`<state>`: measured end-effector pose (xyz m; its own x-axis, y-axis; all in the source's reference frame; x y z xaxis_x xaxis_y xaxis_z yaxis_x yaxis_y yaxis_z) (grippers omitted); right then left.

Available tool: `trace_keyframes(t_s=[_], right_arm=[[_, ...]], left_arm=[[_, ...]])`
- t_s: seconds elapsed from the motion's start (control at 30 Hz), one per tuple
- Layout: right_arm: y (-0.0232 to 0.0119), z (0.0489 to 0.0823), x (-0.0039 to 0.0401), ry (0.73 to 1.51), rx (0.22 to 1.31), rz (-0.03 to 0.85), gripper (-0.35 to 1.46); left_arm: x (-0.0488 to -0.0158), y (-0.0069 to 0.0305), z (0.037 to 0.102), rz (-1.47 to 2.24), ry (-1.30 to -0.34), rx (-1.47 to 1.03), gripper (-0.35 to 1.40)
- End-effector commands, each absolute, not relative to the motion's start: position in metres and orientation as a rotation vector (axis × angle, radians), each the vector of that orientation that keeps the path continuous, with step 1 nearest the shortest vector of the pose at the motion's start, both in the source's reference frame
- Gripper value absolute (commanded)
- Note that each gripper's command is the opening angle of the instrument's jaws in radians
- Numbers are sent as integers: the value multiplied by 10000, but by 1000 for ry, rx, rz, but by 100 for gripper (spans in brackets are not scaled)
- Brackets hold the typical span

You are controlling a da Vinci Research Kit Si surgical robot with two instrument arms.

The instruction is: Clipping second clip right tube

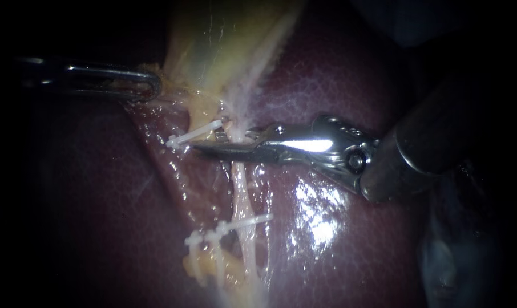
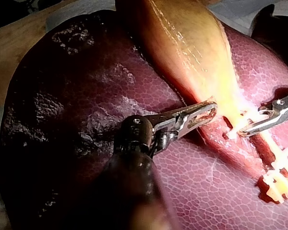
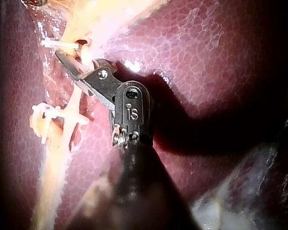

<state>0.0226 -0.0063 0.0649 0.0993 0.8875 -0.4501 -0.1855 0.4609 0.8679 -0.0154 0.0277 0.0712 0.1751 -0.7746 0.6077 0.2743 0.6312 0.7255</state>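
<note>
In the endoscope view, the slender steel left instrument [image 1: 154,85] has its jaws clamped on the edge of the yellow gallbladder [image 1: 213,45]. The shiny right instrument [image 1: 210,142] has its jaws open around the pale right tube [image 1: 241,182] just beside a white plastic clip [image 1: 193,137], over the dark red liver [image 1: 338,85].

In the left wrist view, the same hold shows at the gallbladder's base.

In the right wrist view, the tube crosses between the right jaws.

My left instrument [image 1: 151,85] and right instrument [image 1: 204,149] were polished, shiny metal. The liver [image 1: 338,74] looked to me wet, glossy and finely grained, the gallbladder [image 1: 213,40] smooth, the clips [image 1: 196,136] white matt plastic.
</note>
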Motion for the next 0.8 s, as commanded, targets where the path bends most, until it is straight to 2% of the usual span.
trace_keyframes(t_s=[0.03, 0.17, 0.27, 0.37, 0.43, 0.6, 0.8], right_arm=[[-63, 648, 226, 1210, 743, 915, -4], [-63, 648, 225, 1210, 752, 908, 4], [-61, 650, 228, 1222, 756, 883, 35], [-59, 651, 235, 1268, 723, 853, 49], [-59, 651, 238, 1302, 715, 848, 50], [-63, 645, 237, 1314, 713, 798, 50], [-75, 631, 231, 1326, 780, 724, 50]], left_arm=[[-153, 277, 712, -791, -1172, 518, -35], [-153, 278, 711, -791, -1172, 518, -35], [-153, 278, 711, -791, -1172, 519, -35], [-152, 277, 711, -791, -1172, 519, -35], [-152, 277, 711, -791, -1172, 519, -35], [-151, 277, 711, -791, -1172, 519, -35], [-150, 276, 710, -791, -1172, 519, -35]])
